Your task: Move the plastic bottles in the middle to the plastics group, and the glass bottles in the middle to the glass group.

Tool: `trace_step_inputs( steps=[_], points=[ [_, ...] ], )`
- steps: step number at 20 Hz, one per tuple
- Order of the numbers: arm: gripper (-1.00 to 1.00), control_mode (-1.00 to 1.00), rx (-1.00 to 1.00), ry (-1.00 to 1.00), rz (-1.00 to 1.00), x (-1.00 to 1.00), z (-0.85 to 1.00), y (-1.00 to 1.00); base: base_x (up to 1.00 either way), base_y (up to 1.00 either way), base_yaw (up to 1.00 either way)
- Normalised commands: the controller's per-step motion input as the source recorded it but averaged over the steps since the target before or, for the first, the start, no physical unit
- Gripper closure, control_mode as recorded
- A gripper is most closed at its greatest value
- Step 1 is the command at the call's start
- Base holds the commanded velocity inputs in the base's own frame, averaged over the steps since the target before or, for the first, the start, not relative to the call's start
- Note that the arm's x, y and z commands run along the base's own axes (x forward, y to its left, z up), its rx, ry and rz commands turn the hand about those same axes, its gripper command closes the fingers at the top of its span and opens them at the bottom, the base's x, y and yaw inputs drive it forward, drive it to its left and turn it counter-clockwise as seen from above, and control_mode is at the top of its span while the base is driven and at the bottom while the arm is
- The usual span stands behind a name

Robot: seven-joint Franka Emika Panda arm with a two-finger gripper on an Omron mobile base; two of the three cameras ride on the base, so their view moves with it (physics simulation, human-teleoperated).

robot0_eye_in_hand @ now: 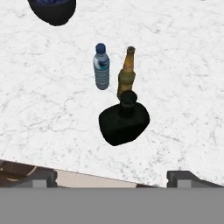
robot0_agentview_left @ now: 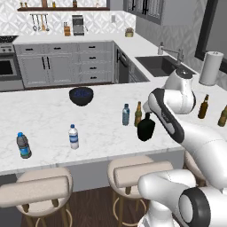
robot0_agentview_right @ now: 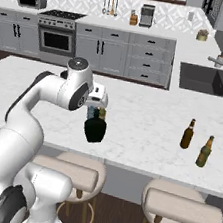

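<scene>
I've got the gripper point(robot0_eye_in_hand: 111, 179) wide open above a white marble island counter point(robot0_agentview_left: 53, 115), grey kitchen cabinets point(robot0_agentview_left: 62, 64) behind.

Black bottle point(robot0_eye_in_hand: 124, 123); brown bottle point(robot0_eye_in_hand: 126, 74).

Black bottle point(robot0_eye_in_hand: 124, 122), brown beer bottle point(robot0_eye_in_hand: 126, 73) and water bottle point(robot0_eye_in_hand: 101, 67) crowded together, bare table point(robot0_eye_in_hand: 183, 87) around them, dark bowl point(robot0_eye_in_hand: 53, 8) well apart.

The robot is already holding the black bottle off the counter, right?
No. The black bottle stands on the counter, untouched; the hand view shows the open fingers above and apart from it, beside the water bottle and brown bottle.
</scene>
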Motion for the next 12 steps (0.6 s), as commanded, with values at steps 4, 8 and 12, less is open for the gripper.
trace_step_inputs(
  steps=[4, 8, 12],
  points=[
    [-1.0, -1.0, 0.0, 0.0, 0.0, 0.32, -0.17, 0.0, 0.0, 0.0, 0.0],
    [-1.0, -1.0, 0.0, 0.03, 0.0, 0.2, -0.2, -0.03, 0.0, 0.0, 0.0],
    [-1.0, -1.0, 0.0, 0.02, 0.0, 0.14, -0.18, -0.09, 0.0, 0.0, 0.0]
  ],
)
